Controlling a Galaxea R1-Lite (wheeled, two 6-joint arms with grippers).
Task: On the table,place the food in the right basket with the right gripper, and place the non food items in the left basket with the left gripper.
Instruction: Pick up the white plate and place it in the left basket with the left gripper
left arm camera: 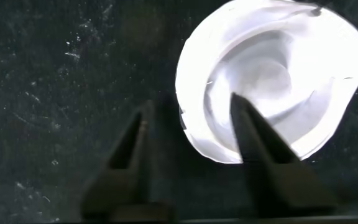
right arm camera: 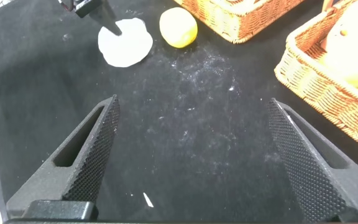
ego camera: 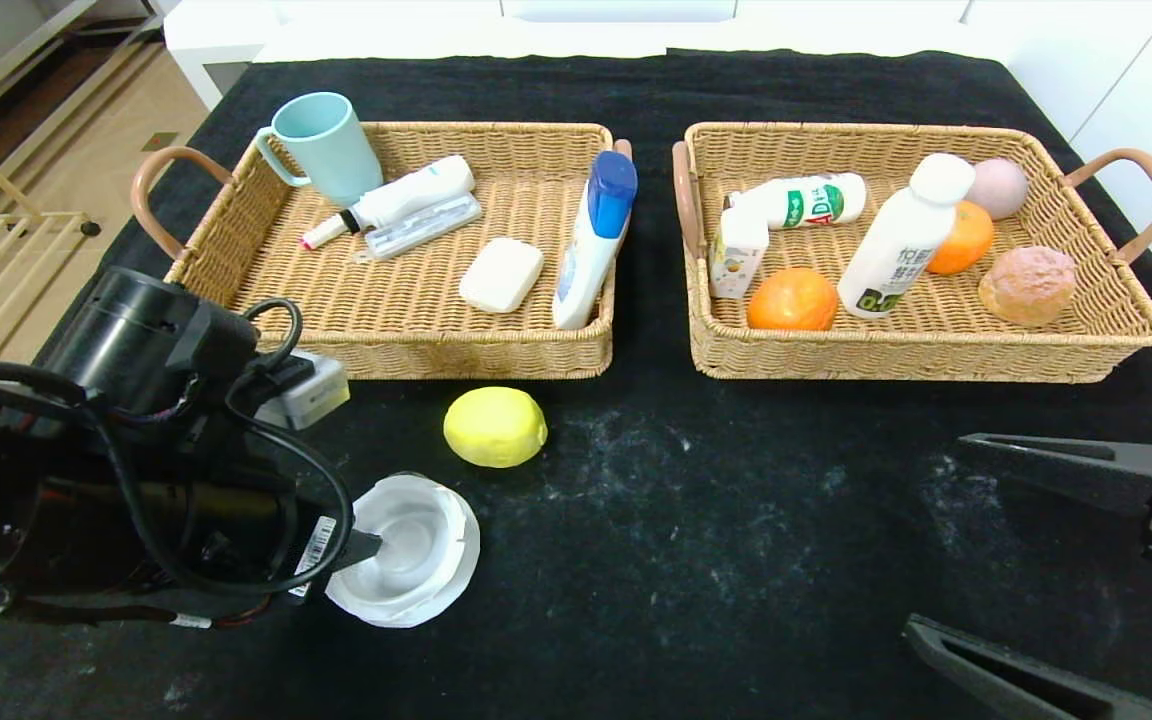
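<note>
Where the counter is draped in black cloth, pale dusty smears mark its nap, and beyond its far edge stand white furniture and a tan floor. Two woven wicker baskets sit side by side: the left basket holds a cup, tubes and soap, the right basket bottles, oranges and a bun. In front of the left basket lies a smooth yellow lemon; nearer, a round white dish. The left gripper is spread, one finger over the dish's rim. The right gripper hangs wide open above bare cloth.
</note>
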